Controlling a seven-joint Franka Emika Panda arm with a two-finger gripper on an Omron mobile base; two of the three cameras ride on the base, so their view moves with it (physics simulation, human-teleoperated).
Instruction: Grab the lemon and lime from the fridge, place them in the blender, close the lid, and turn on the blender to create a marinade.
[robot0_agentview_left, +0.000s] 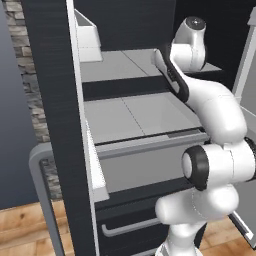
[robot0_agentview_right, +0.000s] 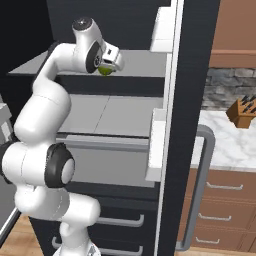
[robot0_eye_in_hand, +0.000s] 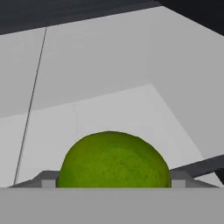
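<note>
My end effector (robot0_agentview_right: 106, 67) reaches into the open fridge (robot0_agentview_right: 125, 115), in front of its upper pale grey shelf (robot0_agentview_right: 140, 62). Its fingers (robot0_eye_in_hand: 48, 181) stand wide apart on either side of the lime (robot0_eye_in_hand: 113, 159), a bright green ball held up in the air, clear of any shelf. To the right outside the fridge, a knife block (robot0_agentview_right: 243, 113) sits on a marble worktop (robot0_agentview_right: 225, 145)

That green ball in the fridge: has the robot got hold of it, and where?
Yes. The lime sits between the fingers of the tool, one at each side, held up in the air.
</note>
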